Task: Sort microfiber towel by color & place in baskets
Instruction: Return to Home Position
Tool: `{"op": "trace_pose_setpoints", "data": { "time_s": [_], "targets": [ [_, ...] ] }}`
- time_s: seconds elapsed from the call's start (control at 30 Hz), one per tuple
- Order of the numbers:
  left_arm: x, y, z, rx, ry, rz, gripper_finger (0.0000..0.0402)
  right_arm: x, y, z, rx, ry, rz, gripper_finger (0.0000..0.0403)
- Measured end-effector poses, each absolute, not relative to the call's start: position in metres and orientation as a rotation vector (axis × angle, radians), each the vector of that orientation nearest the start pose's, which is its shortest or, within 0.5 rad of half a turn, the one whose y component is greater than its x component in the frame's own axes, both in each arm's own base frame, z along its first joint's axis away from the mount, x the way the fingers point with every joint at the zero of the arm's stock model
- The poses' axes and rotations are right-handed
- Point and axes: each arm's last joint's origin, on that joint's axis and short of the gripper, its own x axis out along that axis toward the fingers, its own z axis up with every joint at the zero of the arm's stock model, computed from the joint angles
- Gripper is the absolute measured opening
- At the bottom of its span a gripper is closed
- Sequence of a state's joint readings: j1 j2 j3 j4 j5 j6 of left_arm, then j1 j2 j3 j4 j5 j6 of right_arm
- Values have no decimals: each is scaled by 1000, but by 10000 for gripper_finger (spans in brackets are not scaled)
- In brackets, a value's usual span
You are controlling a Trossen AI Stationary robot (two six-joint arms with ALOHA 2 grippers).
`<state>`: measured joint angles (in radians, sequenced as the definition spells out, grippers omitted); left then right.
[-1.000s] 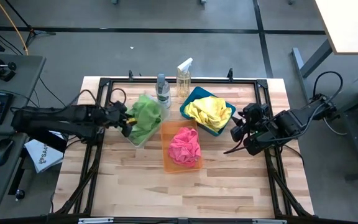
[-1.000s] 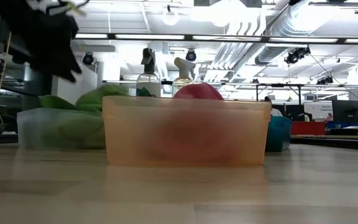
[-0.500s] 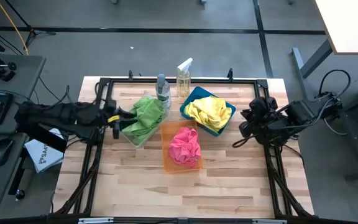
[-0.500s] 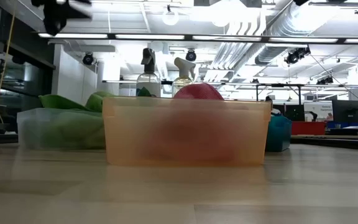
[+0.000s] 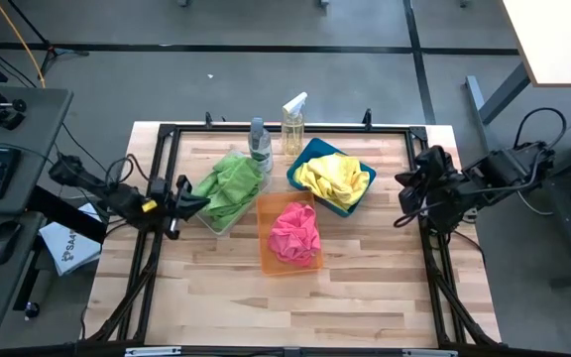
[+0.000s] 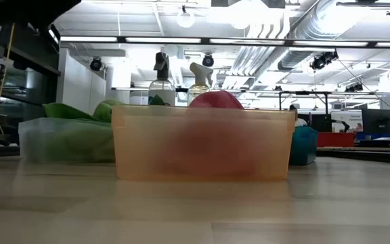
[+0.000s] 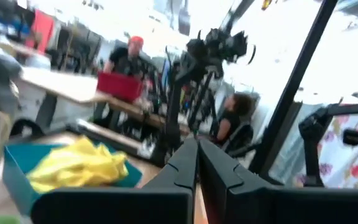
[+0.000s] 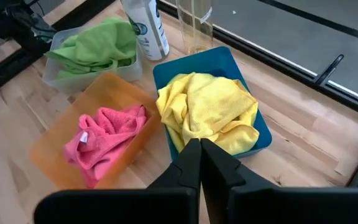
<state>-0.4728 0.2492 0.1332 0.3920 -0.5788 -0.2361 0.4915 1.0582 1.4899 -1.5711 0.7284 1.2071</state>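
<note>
The green towels (image 5: 228, 184) lie in the clear bin (image 5: 214, 223), the yellow towel (image 5: 333, 178) in the teal bin (image 5: 310, 151), and the pink towel (image 5: 295, 232) in the orange bin (image 5: 276, 266). The left hand (image 5: 188, 201), fingers pressed together and empty, seems to hover beside the clear bin. The right hand (image 5: 405, 201), likewise closed, is at the bench's (image 5: 266, 307) opposite edge.

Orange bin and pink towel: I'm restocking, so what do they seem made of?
Orange bin: likely smooth translucent plastic; the low view shows pink through its wall. Pink towel: apparently soft matte cloth, crumpled in fuzzy folds.
</note>
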Motion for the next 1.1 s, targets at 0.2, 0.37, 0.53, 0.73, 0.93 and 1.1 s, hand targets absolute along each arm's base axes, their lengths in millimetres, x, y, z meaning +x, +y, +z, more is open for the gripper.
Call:
{"op": "trace_pose_setpoints", "data": {
  "time_s": [0.2, 0.37, 0.53, 0.73, 0.93, 1.1],
  "targets": [
    [85, -21, 207, -335, -304, 83, 0, 116, 42, 410, 530, 658, -686, 1],
    [91, -21, 186, -404, -206, 52, 0, 115, 44, 407, 583, 740, -627, 0],
    [92, -21, 178, -551, -128, 59, 0, 107, 48, 377, 617, 803, -601, 0],
    [92, -21, 176, -608, -118, 58, 1, 95, 47, 305, 763, 719, -483, 0],
    [92, -21, 176, -610, -115, 59, 1, 88, 32, 250, 774, 447, -341, 0],
    [92, -21, 176, -611, -115, 59, 1, 77, 16, 232, 713, 222, -245, 0]
  ]
}}
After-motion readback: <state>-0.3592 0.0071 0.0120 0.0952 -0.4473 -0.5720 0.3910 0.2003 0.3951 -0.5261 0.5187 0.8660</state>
